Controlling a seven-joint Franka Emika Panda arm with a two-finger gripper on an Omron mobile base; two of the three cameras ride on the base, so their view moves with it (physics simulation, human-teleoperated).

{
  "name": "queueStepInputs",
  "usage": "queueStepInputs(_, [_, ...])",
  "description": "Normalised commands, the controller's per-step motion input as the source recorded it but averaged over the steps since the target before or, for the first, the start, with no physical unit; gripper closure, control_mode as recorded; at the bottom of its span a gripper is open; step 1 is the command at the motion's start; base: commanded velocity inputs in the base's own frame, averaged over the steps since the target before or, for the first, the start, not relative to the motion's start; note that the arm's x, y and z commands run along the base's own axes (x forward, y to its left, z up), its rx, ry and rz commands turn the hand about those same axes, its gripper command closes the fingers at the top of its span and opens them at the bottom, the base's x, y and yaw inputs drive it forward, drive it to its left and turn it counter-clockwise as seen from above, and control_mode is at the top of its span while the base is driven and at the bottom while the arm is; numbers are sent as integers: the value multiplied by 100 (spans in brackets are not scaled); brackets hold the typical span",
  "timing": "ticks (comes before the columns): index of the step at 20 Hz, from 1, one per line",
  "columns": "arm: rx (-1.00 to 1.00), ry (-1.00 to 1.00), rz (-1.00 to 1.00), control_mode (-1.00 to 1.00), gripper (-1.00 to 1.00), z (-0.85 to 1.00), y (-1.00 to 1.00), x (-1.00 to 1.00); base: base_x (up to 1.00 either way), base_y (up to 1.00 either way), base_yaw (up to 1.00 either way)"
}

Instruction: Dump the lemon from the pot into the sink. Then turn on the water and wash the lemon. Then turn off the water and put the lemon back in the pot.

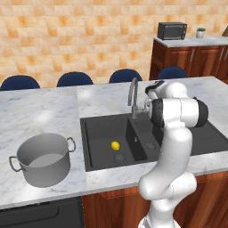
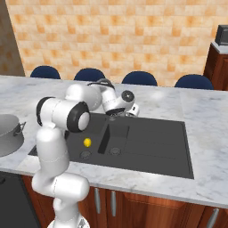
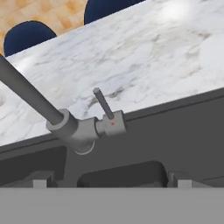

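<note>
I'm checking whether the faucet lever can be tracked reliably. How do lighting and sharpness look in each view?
Hand view: lever sharp, dark against pale marble, with a bright glare patch on the counter behind. Left base view: even light, soft rendering, faucet partly hidden by the arm. Right base view: dark sink shows little detail, but the lemon stands out.

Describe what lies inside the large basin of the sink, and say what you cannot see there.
In the sink's large basin lies the lemon, loose on the dark floor beside the round drain. No water shows. In the right base view the arm covers the basin's left part.
</note>
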Motion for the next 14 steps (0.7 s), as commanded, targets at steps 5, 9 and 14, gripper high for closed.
queueStepInputs(5, [0,0,0,-100,-100,0,0,39,0,0,0])
queueStepInputs(9, [0,0,0,-100,-100,-1,0,40,0,0,0])
queueStepInputs(14, [0,0,0,-100,-100,-12,0,40,0,0,0])
